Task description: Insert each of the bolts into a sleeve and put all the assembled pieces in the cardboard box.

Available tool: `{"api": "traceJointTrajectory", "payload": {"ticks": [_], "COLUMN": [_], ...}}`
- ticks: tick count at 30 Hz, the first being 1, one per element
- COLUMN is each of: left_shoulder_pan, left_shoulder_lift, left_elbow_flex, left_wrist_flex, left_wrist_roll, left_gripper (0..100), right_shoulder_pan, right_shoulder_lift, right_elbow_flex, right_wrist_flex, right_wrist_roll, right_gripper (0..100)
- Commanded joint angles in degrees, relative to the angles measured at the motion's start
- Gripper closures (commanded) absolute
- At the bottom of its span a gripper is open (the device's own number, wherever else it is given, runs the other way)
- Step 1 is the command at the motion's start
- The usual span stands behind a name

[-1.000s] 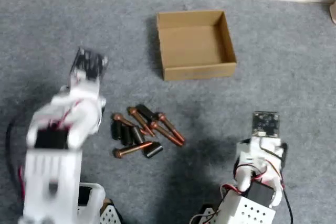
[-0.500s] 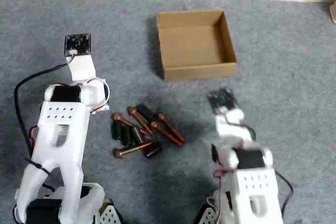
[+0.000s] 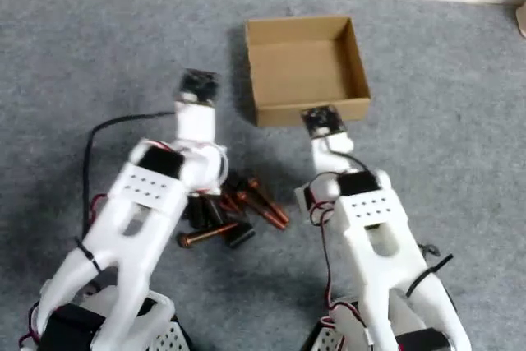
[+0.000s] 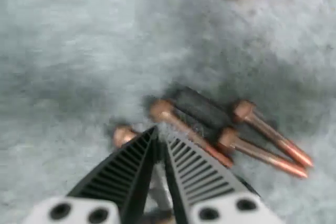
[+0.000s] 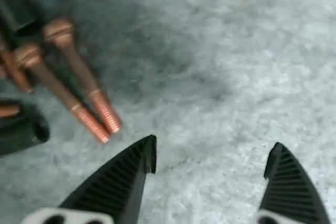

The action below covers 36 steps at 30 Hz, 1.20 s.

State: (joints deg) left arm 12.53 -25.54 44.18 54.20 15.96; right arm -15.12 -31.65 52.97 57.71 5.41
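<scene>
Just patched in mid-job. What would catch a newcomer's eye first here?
The heap of copper bolts and black sleeves in the middle of the grey table. The left gripper sits right over it, fingers together, while the right gripper is open beside the bolts' tips. Beyond them the cardboard box is empty.

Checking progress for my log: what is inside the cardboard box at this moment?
The cardboard box holds nothing; its bare brown floor is in plain sight. The bolts and sleeves lie outside on the grey carpet, with the left arm covering part of that pile.
</scene>
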Motion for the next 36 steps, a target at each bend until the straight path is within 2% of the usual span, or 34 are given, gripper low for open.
{"api": "traceJointTrajectory", "payload": {"ticks": [1,4,6,12,18,22,25,28,31,36], "left_shoulder_pan": [0.13,-0.04,0.66,6.99,7.69,7.43,2.15,-6.73,-15.25,-23.08], "left_shoulder_lift": [-0.22,-0.22,-0.22,0.31,7.43,10.86,10.33,9.98,10.07,9.98], "left_elbow_flex": [0.04,-0.13,-1.45,-2.07,-2.59,-4.62,-8.13,-11.91,-13.93,-14.29], "left_wrist_flex": [-1.23,-1.58,-1.58,-1.58,-4.57,-4.75,0.53,5.10,6.24,6.24], "left_wrist_roll": [14.15,26.20,30.33,30.77,30.68,31.30,31.91,31.91,31.91,31.91], "left_gripper": [99,99,99,98,77,77,77,77,76,76], "right_shoulder_pan": [4.00,5.41,6.11,6.64,12.70,12.70,10.51,5.49,0.40,-14.37], "right_shoulder_lift": [-4.62,-5.32,-4.18,1.98,3.82,3.74,3.74,3.21,3.82,3.91], "right_elbow_flex": [2.77,5.32,6.46,6.81,4.00,3.74,3.47,3.21,0.31,-10.24], "right_wrist_flex": [-4.70,-9.71,-11.47,-11.30,-11.38,-11.21,-9.89,-8.22,-7.69,-2.59], "right_wrist_roll": [-2.20,-2.11,-2.11,-1.76,0.62,0.88,0.70,0.26,-5.36,-7.21], "right_gripper": [68.8,68.8,68.8,68.8,68.8,68.8,68.8,68.8,68.8,68.8]}}
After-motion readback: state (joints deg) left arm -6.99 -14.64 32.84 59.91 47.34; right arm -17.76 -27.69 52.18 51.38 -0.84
